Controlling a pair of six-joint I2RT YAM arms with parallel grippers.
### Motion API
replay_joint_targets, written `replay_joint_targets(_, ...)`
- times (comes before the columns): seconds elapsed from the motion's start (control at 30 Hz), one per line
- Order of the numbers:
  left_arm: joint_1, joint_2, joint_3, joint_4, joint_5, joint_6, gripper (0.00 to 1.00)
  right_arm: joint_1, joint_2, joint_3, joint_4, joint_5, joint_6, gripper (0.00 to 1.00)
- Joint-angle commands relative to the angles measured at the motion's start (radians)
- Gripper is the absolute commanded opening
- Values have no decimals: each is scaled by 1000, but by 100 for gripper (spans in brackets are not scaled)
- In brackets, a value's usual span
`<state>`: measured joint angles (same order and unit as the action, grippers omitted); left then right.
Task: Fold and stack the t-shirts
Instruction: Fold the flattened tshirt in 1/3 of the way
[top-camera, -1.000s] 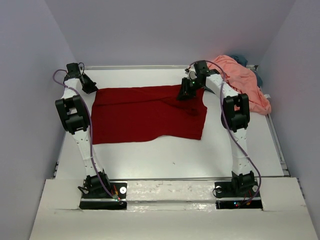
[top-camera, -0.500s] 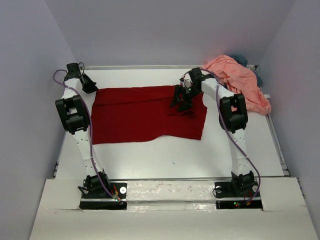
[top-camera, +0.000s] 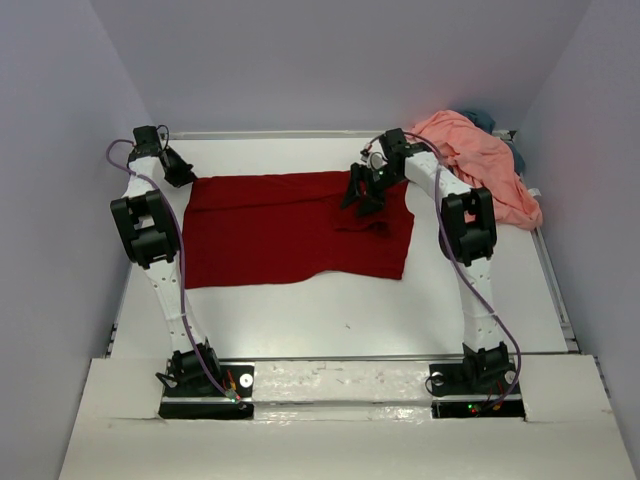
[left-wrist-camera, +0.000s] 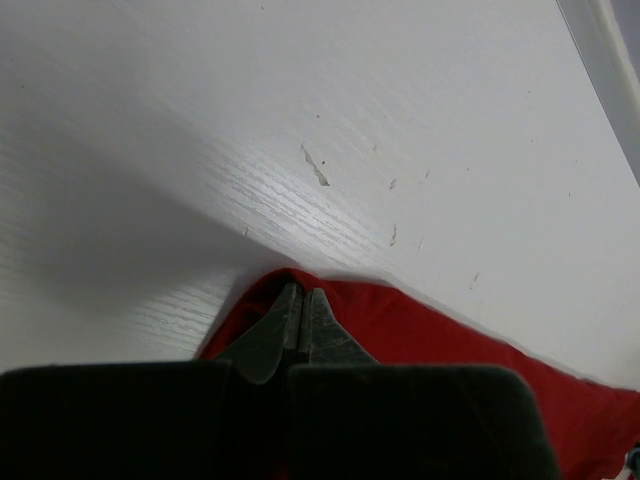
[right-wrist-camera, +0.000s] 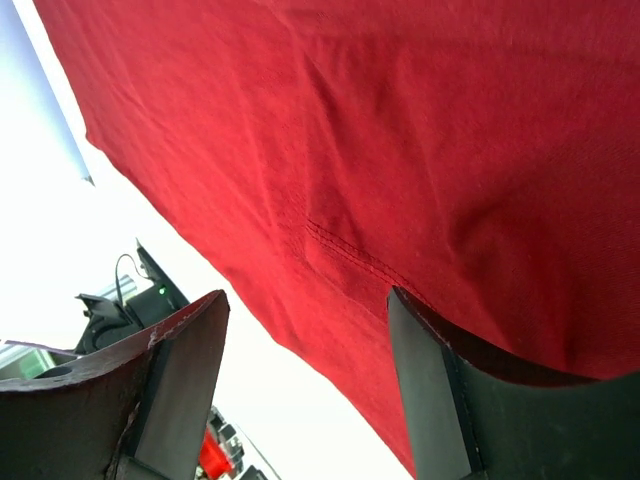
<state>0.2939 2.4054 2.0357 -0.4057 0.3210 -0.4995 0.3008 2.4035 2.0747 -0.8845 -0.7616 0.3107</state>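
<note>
The dark red t-shirt (top-camera: 290, 230) lies spread flat across the middle of the table. My left gripper (top-camera: 186, 178) is at its far left corner, shut on the cloth; in the left wrist view the closed gripper (left-wrist-camera: 300, 296) pinches the shirt's red edge (left-wrist-camera: 450, 345). My right gripper (top-camera: 362, 196) hovers open over the shirt's far right part, where a small fold lies. In the right wrist view the right gripper (right-wrist-camera: 305, 300) holds nothing, with red cloth (right-wrist-camera: 400, 130) beneath it. The salmon pink t-shirt (top-camera: 480, 165) is heaped at the far right, with a slate blue-grey t-shirt (top-camera: 517, 157) partly hidden under it.
The white table (top-camera: 340, 310) has a raised rail along its far edge (top-camera: 290, 133) and right edge (top-camera: 555, 290). Purple walls stand close on three sides. Both arm bases (top-camera: 205, 375) sit at the near edge.
My right gripper has opened and let go of the dark red shirt's far right part, then shifted slightly toward the near edge. The cloth has settled into a small fold. The left gripper has not moved.
</note>
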Motion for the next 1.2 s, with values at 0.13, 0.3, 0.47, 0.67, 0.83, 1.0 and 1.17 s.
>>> replay_joint_targets(0.13,-10,-158,4,13,55,-2,11,-103,-86,47,2,22,2,70)
replay_joint_targets(0.3,-22,-259,-5,21,70,4,22,-146,-136,-1,18,22,10,69)
replay_joint_targets(0.47,-44,-393,-161,70,46,19,35,-155,-205,-162,124,-1,41,69)
replay_joint_targets(0.67,-51,-410,-212,62,107,30,42,-155,-218,-215,139,-15,45,69)
replay_joint_targets(0.83,-145,-472,-293,85,191,10,41,-155,-236,-272,162,-10,53,68)
replay_joint_targets(1.0,-329,-497,-359,119,248,-28,40,-164,-274,-347,234,-18,93,66)
replay_joint_targets(1.17,-436,-491,-341,137,288,-63,40,-173,-296,-403,278,-16,126,65)
